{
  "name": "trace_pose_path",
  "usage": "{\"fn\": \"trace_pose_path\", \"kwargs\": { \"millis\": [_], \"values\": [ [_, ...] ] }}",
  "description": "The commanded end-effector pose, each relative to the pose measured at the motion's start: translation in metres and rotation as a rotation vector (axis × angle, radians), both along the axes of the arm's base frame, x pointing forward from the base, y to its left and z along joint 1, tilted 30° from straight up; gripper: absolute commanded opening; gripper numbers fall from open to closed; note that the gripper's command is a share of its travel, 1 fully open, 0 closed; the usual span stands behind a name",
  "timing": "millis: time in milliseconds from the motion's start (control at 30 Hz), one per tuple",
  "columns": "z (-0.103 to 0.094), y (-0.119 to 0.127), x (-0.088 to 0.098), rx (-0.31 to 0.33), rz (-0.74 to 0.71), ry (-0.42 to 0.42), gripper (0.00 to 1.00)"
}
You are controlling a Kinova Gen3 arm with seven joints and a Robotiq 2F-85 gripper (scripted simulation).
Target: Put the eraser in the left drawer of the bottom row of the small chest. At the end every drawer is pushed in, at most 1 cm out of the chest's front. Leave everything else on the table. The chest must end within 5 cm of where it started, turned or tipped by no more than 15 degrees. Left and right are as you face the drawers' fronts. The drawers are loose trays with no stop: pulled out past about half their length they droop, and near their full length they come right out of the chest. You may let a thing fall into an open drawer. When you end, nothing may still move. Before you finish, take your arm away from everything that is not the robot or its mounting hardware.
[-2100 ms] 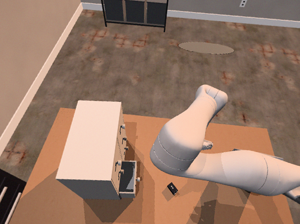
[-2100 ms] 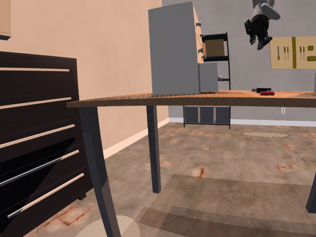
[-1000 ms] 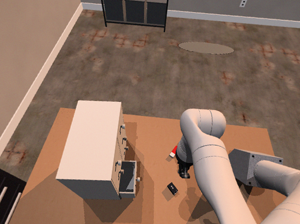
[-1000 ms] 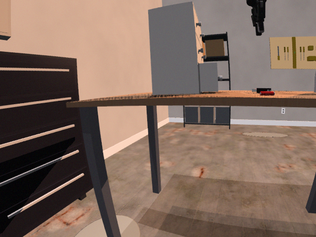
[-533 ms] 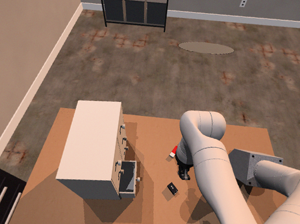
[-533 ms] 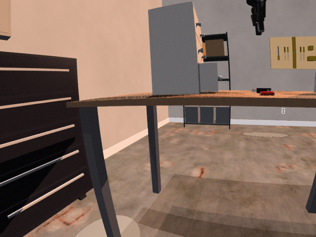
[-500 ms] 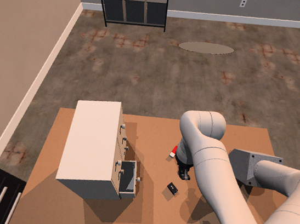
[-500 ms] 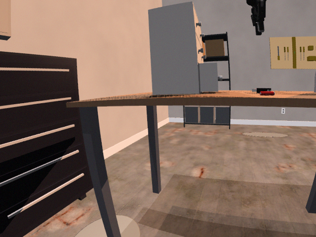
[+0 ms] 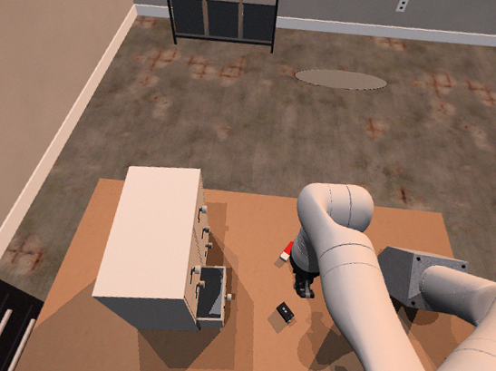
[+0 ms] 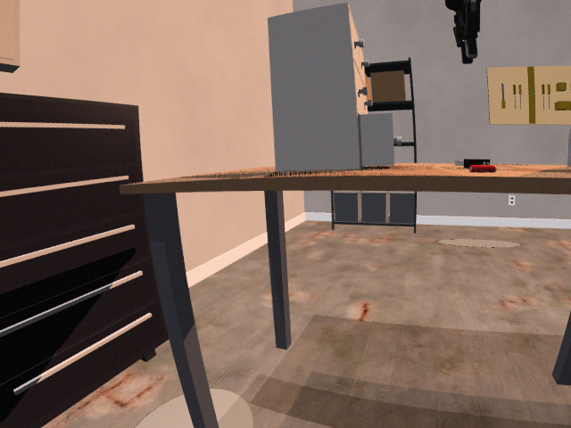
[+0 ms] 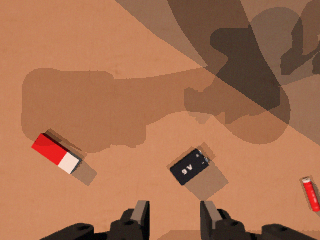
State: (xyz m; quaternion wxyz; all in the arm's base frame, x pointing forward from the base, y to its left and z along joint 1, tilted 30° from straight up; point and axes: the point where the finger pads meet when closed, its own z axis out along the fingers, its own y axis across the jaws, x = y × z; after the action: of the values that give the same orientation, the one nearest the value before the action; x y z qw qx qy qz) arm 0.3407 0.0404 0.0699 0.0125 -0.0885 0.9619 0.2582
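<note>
The gripper [image 11: 174,216] hangs high above the table [image 9: 233,366], its 2 fingers partly apart, gripping nothing and touching nothing.

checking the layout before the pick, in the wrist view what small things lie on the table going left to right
eraser (red and white) → 9V battery (black) → small red cylinder, cut by the right edge. The hand sits at the bottom edge, partly open and holding nothing.

A workshop: a pegboard of hand tools [image 10: 530,94] hangs on the wall, with a dark tool chest [image 10: 64,249] and metal storage shelving [image 9: 220,2].
</note>
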Motion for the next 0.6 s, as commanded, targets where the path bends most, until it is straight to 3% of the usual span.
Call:
{"fn": "trace_pose_path", "kwargs": {
  "millis": [0, 300, 567],
  "values": [
    [0.000, -0.001, 0.001, 0.000, 0.001, -0.002, 0.33],
    [-0.008, -0.004, 0.003, -0.004, 0.037, -0.022, 0.33],
    [-0.031, -0.013, 0.009, -0.011, 0.143, -0.079, 0.33]
  ]
}}
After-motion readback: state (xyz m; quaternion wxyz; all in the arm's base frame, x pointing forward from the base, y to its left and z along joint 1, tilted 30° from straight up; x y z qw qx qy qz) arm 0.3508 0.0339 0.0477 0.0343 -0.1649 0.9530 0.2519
